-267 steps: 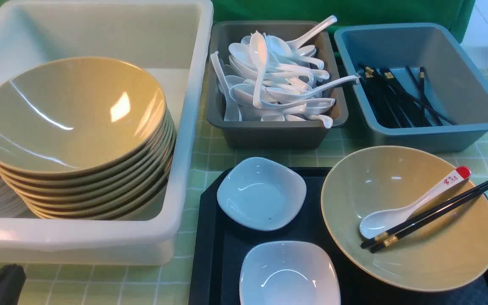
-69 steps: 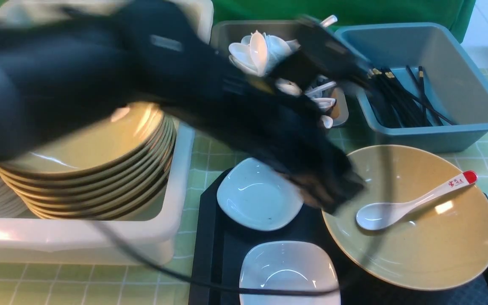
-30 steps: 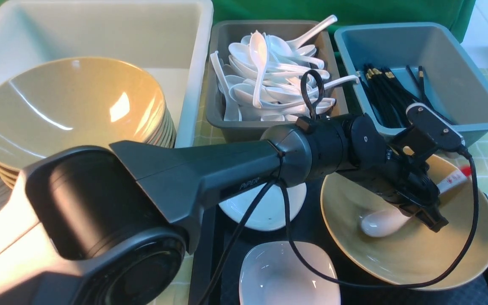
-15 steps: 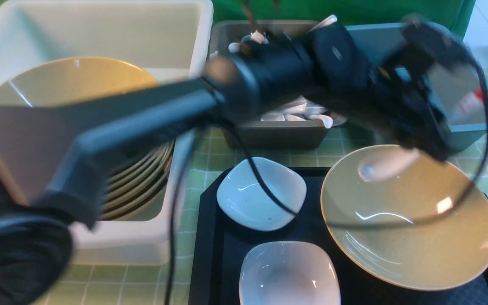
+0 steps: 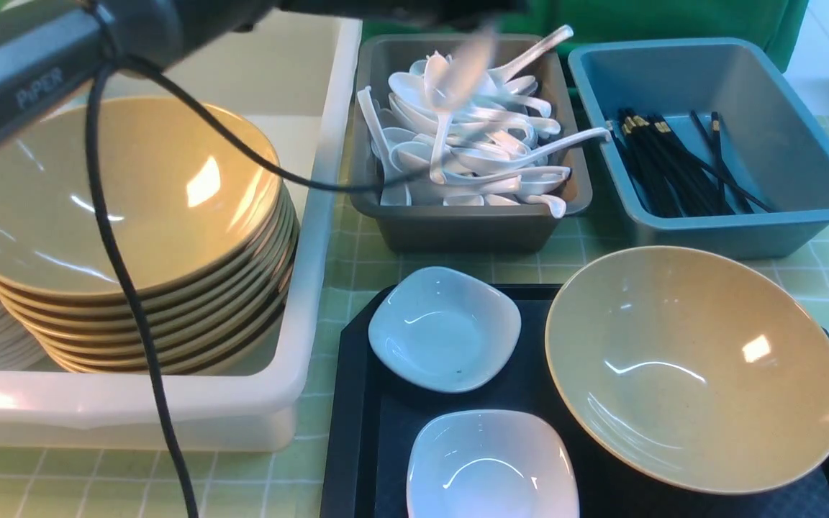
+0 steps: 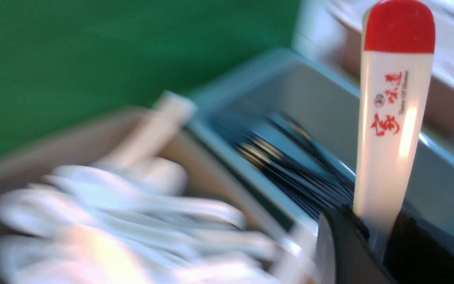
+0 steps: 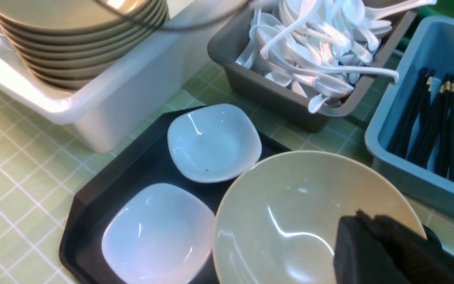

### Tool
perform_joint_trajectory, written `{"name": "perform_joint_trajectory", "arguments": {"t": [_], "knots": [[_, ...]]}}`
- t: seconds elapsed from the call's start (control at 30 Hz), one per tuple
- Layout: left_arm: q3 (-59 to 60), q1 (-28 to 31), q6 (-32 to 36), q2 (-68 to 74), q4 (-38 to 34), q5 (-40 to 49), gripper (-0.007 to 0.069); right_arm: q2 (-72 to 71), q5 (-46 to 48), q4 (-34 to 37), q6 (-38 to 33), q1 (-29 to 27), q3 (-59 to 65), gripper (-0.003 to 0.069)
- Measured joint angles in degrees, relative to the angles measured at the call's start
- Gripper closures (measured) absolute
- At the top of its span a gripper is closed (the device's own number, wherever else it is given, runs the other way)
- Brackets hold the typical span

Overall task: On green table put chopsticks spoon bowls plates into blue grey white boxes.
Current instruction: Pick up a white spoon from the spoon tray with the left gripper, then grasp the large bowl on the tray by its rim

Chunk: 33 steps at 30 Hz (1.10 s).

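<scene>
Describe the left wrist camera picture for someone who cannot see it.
The left tool grips a red-tipped spoon by its white handle, the red end sticking out beyond the tool. Behind it, blurred, a grey bin heaped with white spoons sits beside a blue bin of black chopsticks, before a green backdrop.

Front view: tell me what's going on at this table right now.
The left gripper is clamped on the red-tipped spoon by its handle, holding it above the grey bin heaped with white spoons. The chopsticks lie in the blue bin. One tan bowl and two white plates sit on the black tray, not yet binned. The right gripper is shut and empty, held out of the front view.
</scene>
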Motion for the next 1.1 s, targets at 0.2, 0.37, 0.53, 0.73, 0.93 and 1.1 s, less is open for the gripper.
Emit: {"name": "perform_joint_trajectory", "arguments": {"t": [0.2, 0.37, 0.53, 0.73, 0.93, 1.1], "knots": [[0.00, 2.38, -0.11, 5.56, -4.79, -10.68, 0.0569, 0.00, -0.19, 0.07, -0.06, 0.00, 0.00, 0.0612], [0.00, 2.43, -0.22, 10.61, -5.30, -11.55, 0.0566, 0.00, -0.19, 0.07, -0.11, 0.00, 0.00, 0.0610], [0.00, 2.43, -0.41, 12.23, -5.23, -11.55, 0.0507, 0.00, -0.19, 0.07, -0.21, 0.00, 0.00, 0.0603], [0.00, 2.43, -0.45, 10.47, -4.26, -10.17, 0.0241, 0.00, -0.19, 0.07, -0.21, 0.00, 0.00, 0.0601], [0.00, 2.43, 0.19, 3.79, -0.18, 2.02, 0.0015, 0.00, -0.01, 0.02, -0.21, 0.00, 0.00, 0.0596], [-0.12, 1.57, -0.07, -3.39, 2.23, 23.41, -0.0026, 0.00, 0.71, 0.07, -0.21, 0.00, 0.00, 0.0591]]}}
